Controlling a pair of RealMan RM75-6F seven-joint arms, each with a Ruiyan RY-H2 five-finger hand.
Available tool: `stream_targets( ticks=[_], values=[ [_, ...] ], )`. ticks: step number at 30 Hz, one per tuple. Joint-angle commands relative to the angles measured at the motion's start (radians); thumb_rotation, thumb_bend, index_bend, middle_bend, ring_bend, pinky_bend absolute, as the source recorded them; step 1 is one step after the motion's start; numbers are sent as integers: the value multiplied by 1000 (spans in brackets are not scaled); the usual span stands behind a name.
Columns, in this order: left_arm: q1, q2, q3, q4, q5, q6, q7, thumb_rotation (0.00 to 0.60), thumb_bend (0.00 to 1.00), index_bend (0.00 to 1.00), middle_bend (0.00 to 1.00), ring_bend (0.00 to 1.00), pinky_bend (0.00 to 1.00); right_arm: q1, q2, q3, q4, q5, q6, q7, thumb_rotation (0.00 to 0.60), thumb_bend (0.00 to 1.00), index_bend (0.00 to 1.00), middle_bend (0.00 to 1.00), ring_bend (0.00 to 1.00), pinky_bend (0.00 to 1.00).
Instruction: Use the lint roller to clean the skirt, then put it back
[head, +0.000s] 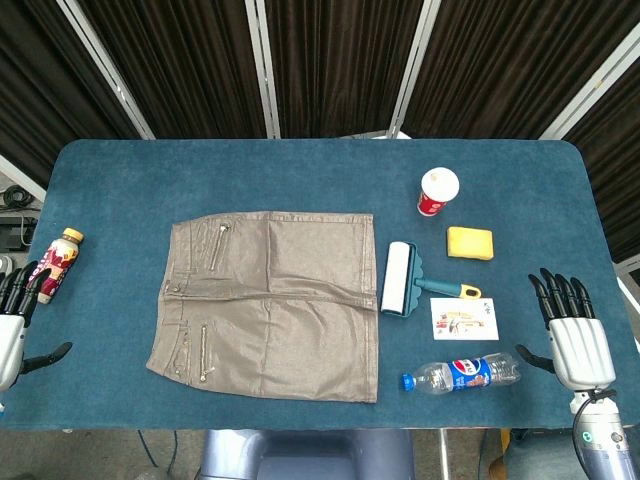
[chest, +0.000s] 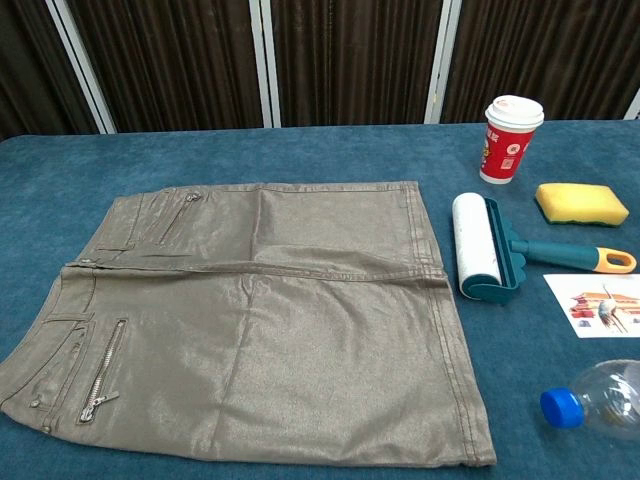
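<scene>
Lying just right of the skirt (head: 268, 305), the lint roller (head: 397, 279) points its handle right toward the nearer right hand (head: 573, 335), spread and empty like the left hand (head: 15, 310).

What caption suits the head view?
Open hands, left and right, flank a skirt; lint roller untouched beside it.
</scene>
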Motion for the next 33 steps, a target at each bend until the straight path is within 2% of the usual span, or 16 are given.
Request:
stream_targets(
  ticks=[1, 7, 13, 14, 19, 22, 28, 33],
  values=[
    [0, 0, 0, 0, -2, -1, 0, 600, 0, 0, 0, 0, 0, -2, 2, 5, 0, 4, -8, 9, 600, 0, 0, 0, 0, 0],
    [0, -1, -1, 2, -3, -1, 0, 600, 0, 0, 0, 0, 0, 15, -9, 10, 8, 8, -53, 21, 600, 0, 0, 0, 0, 0],
    [-12, -12, -10, 13, -22, -22, 12, 600, 0, 0, 0, 0, 0, 117, -61, 48, 63, 123, -282, 20, 600, 10, 0, 0, 0, 0],
    [-15, -15, -12, 16, -30, -30, 16, 600, 0, 0, 0, 0, 0, 137, -78, 57, 87, 146, -318, 6, 600, 30, 0, 0, 0, 0],
    [-29, -32, -24, 33, -73, -60, 40, 600, 0, 0, 0, 0, 0, 219, -184, 88, 238, 230, -457, -41, 600, 289, 5, 35, 0, 0],
    [-33, -38, -32, 37, -94, -67, 50, 600, 0, 0, 0, 0, 0, 247, -252, 88, 331, 230, -487, -51, 600, 325, 35, 70, 0, 0],
    [-39, -52, -34, 50, -118, -82, 77, 600, 0, 0, 0, 0, 0, 280, -347, 85, 468, 210, -510, -42, 600, 324, 75, 84, 0, 0],
    [-46, -66, -35, 59, -133, -94, 96, 600, 0, 0, 0, 0, 0, 301, -395, 81, 530, 199, -535, -24, 600, 340, 104, 111, 0, 0]
  ],
)
